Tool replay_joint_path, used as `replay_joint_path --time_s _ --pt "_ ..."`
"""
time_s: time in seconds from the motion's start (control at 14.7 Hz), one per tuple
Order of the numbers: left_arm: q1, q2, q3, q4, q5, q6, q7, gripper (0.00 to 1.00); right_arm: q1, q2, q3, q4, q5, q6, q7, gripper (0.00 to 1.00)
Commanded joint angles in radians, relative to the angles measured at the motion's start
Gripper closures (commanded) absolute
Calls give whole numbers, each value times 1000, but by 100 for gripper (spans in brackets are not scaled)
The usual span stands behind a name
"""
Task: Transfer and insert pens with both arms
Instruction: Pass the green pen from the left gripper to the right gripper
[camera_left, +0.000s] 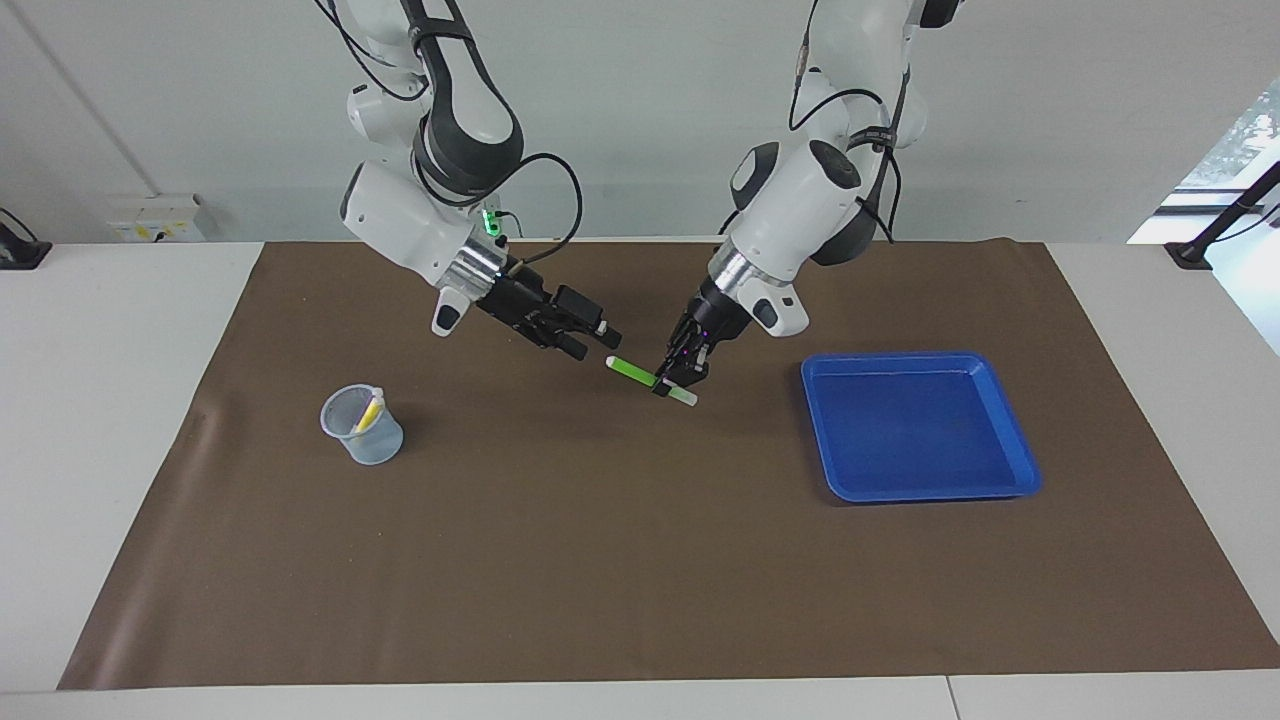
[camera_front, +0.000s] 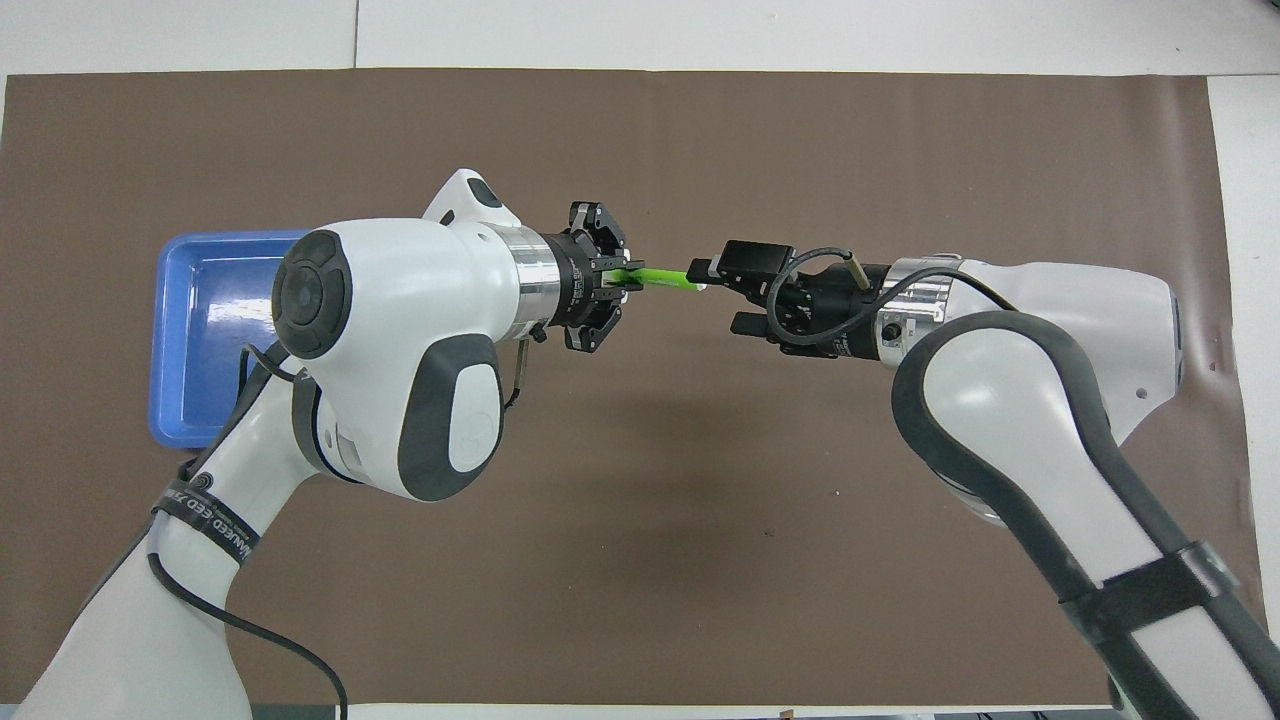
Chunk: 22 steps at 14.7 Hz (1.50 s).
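Observation:
My left gripper (camera_left: 672, 385) is shut on the green pen (camera_left: 632, 370) and holds it up over the middle of the mat, tilted with its free end higher. In the overhead view the left gripper (camera_front: 618, 280) grips one end of the green pen (camera_front: 660, 278). The pen's free end points at my right gripper (camera_left: 594, 344), which is open and empty. In the overhead view that end reaches the right gripper's (camera_front: 716, 296) fingertips without being clamped. The yellow pen (camera_left: 370, 412) stands in a clear cup (camera_left: 360, 428). The purple pen is out of view.
An empty blue tray (camera_left: 920, 425) lies on the brown mat (camera_left: 600, 560) toward the left arm's end, partly under the left arm in the overhead view (camera_front: 200, 330). The cup stands toward the right arm's end, hidden by the right arm in the overhead view.

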Motion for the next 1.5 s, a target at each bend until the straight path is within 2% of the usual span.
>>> replay_joint_path --time_s 0.0,0.07,0.27,0.54,0.68,0.82,0.89,1.02,1.23,1.29,1.36,1.43 --pt "-31 12 16 12 -20 14 -13 100 -1 -13 1 -17 34 10 -26 7" --pt "-40 12 16 12 -20 14 -15 100 -1 -13 1 -16 35 10 -26 11" --pt "-43 12 16 11 -20 14 -16 100 -5 -13 1 -11 35 0 -26 36" --pt "-54 10 16 7 -20 15 -16 100 -14 -13 1 -11 37 -13 -24 52" --pt "-55 9 16 6 -20 14 -15 100 -14 -13 1 -11 35 -14 -23 63" --pt "-55 8 16 4 -20 15 -15 100 -16 -13 1 -11 37 -23 -24 82" --pt "-55 8 16 4 -20 14 -13 100 -16 -13 1 -10 40 -25 -23 100" --pt "-55 7 16 -3 -18 15 -7 100 -16 -13 -1 -8 95 -33 -20 100" --pt "-55 5 16 -5 -9 9 7 99 -24 -15 -4 -5 92 -49 -21 100" --pt "-55 5 19 -6 -6 6 34 28 -25 -13 -5 -4 91 -60 -23 100" --pt "-54 4 19 -6 -6 1 75 0 -28 -13 -7 -1 86 -71 -24 100" --pt "-46 4 20 -11 -4 1 123 0 -43 -12 -7 12 59 -91 -23 100"
